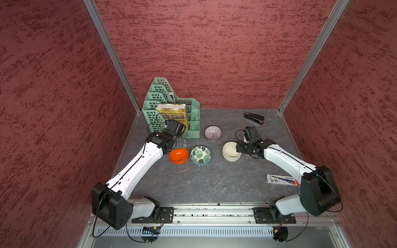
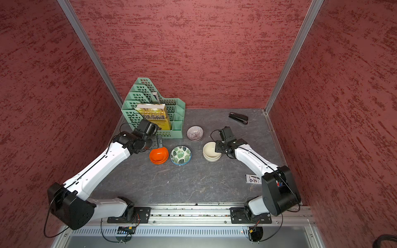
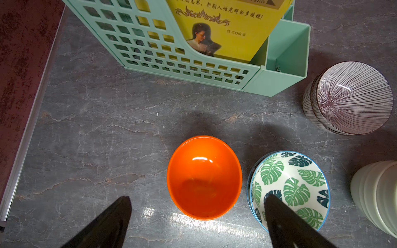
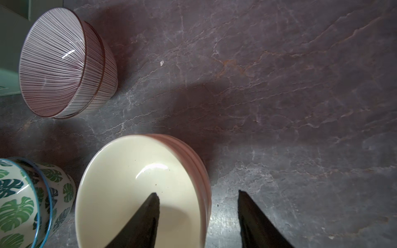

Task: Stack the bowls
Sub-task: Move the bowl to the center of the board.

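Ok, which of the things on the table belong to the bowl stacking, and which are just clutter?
Job: orange bowls, leaf-print bowls, cream bowls, striped bowls.
Lying about: green file rack, yellow book, black stapler, printed packet.

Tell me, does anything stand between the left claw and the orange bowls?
Nothing visible does. The left claw hangs open over the orange bowls, with no object between them. The leaf bowls stand close beside the orange ones.
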